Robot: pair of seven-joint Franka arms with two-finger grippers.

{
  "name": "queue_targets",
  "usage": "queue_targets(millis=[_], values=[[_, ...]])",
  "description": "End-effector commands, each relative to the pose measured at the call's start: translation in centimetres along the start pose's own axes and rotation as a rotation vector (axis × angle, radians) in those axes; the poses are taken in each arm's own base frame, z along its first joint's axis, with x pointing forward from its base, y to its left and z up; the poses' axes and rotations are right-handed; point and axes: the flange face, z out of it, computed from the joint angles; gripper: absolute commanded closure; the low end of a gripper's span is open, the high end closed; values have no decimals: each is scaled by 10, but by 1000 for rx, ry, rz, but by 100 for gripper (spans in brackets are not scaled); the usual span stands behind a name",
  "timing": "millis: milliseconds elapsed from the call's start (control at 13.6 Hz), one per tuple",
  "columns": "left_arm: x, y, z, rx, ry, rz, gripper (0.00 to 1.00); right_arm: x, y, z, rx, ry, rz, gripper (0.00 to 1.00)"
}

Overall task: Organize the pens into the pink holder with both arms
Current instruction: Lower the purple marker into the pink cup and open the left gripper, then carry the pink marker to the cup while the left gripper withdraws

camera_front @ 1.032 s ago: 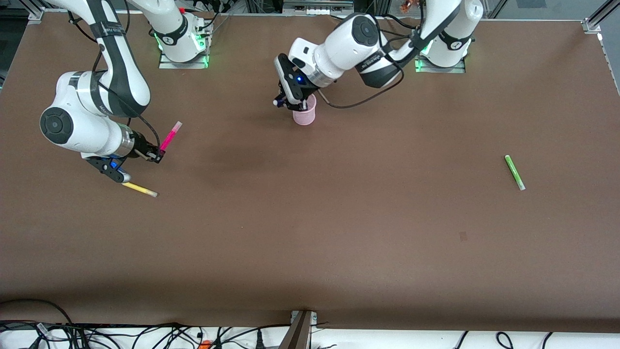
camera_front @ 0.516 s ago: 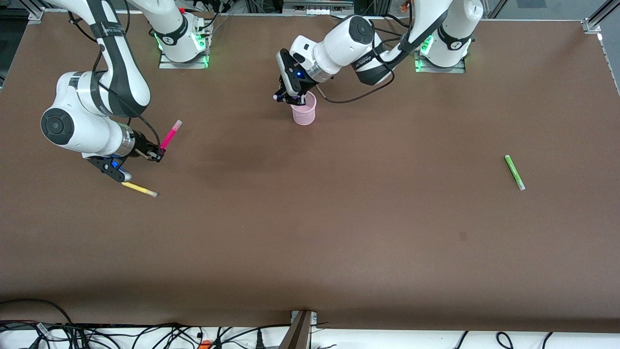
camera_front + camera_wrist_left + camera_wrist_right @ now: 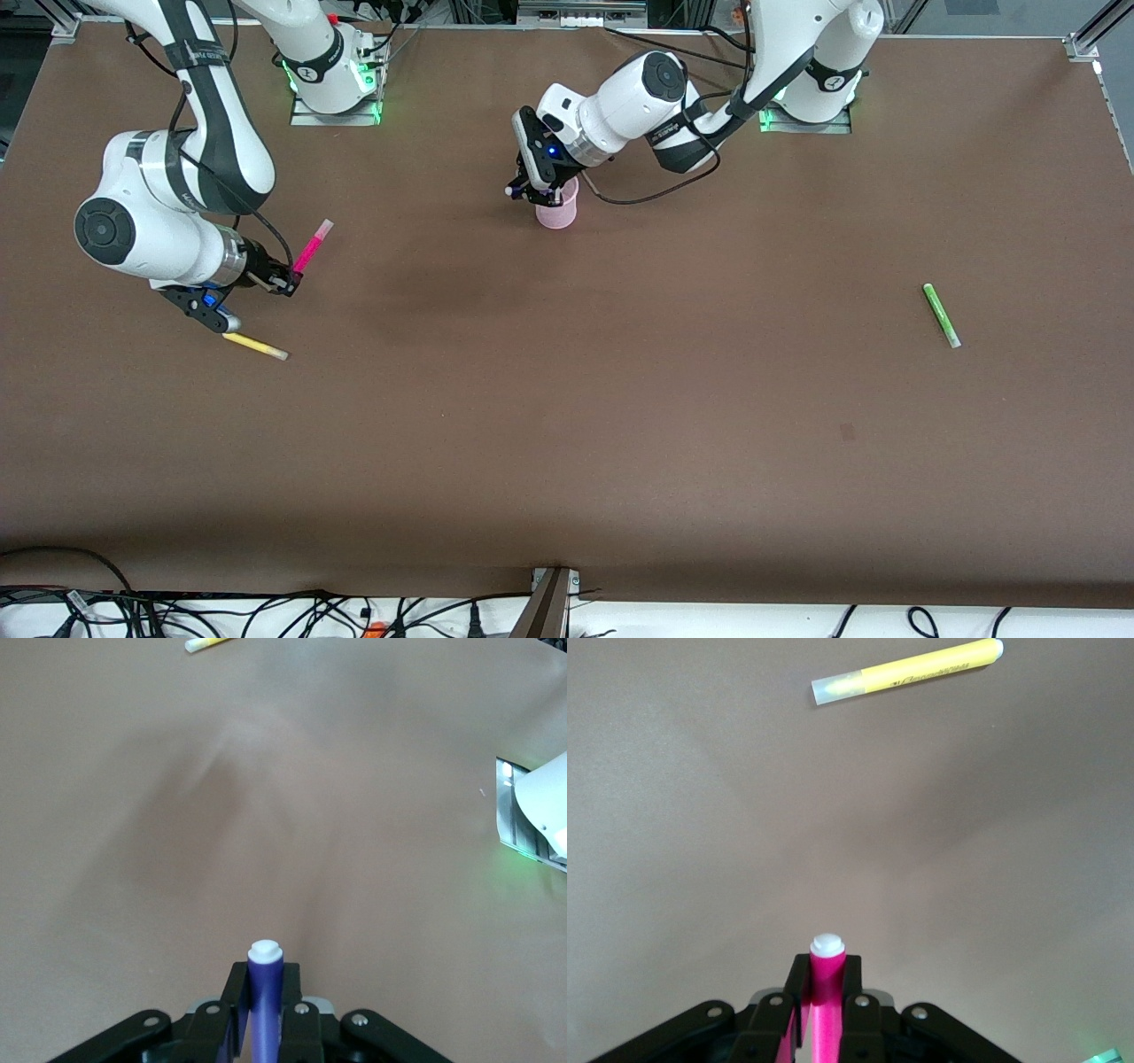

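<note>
- Right now the left gripper (image 3: 532, 189) is clamped on the dark purple pen (image 3: 263, 997), whose pale end pokes out between the pads in the left wrist view. It hangs over the pink holder (image 3: 557, 209), at the rim on the side toward the right arm's end of the table.
- The holder stands near the table edge where the bases are mounted, roughly midway along it, and the left arm is plainly the closer one to it.
- The drop likely turns on this: the cup's mouth sits just beside and under the pen, so the pen's long axis would need to stand steep over the opening before release.
- The right gripper (image 3: 288, 283) is closed on the magenta-pink pen (image 3: 312, 247), which slants up from the fingers, near the right arm's end of the table and well apart from the holder.
- The yellow pen (image 3: 255, 346) lies flat just beside that gripper, closer to the front camera.
- The green pen (image 3: 941, 315) lies flat toward the left arm's end, well apart from both grippers.
</note>
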Motion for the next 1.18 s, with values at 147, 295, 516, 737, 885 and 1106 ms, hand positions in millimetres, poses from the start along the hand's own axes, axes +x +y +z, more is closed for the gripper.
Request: queue_targets(millis=[147, 295, 516, 737, 885, 1106], values=[[5, 11, -4, 5, 19, 45, 0, -3, -1, -10, 6, -3, 8, 100], [6, 8, -16, 24, 25, 40, 0, -3, 0, -11, 6, -3, 10, 100], [25, -4, -53, -6, 29, -112, 0, -29, -21, -29, 2, 4, 45, 100], [33, -55, -81, -19, -77, -192, 0, -66, -65, -63, -28, 2, 150, 100], [53, -97, -113, -50, -193, -236, 0, -102, -102, -79, -25, 30, 216, 100], [51, -159, -164, -90, -390, -320, 0, -155, -147, -83, -41, 117, 301, 100]])
